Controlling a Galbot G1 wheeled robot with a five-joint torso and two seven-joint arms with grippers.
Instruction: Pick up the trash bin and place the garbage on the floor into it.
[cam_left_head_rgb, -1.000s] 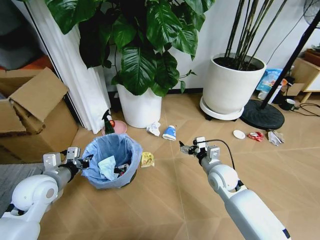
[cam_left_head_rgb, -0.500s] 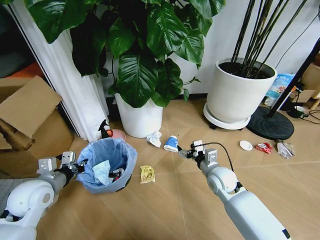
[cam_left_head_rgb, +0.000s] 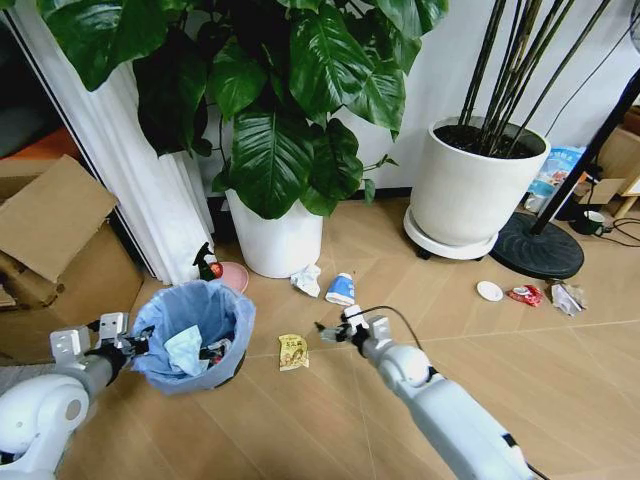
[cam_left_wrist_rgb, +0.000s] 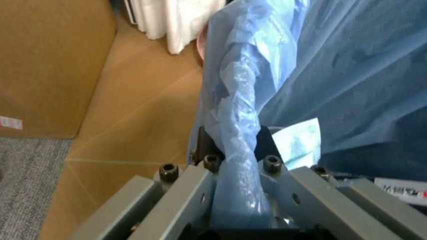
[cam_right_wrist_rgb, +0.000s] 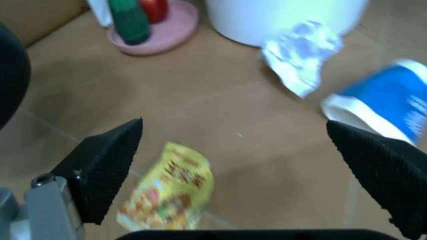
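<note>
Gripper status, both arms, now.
Left gripper: shut on the rim of the small round dark trash bin lined with a crinkled light-blue bag.
Right gripper: open, empty, above the floor near the yellow snack packet.

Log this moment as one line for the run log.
left gripper: shut on bin rim | right gripper: open above yellow packet | floor: litter remains

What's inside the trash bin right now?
The trash bin, held at its rim by the left gripper, contains a crumpled light-blue sheet and printed scraps; anything deeper is hidden.
</note>
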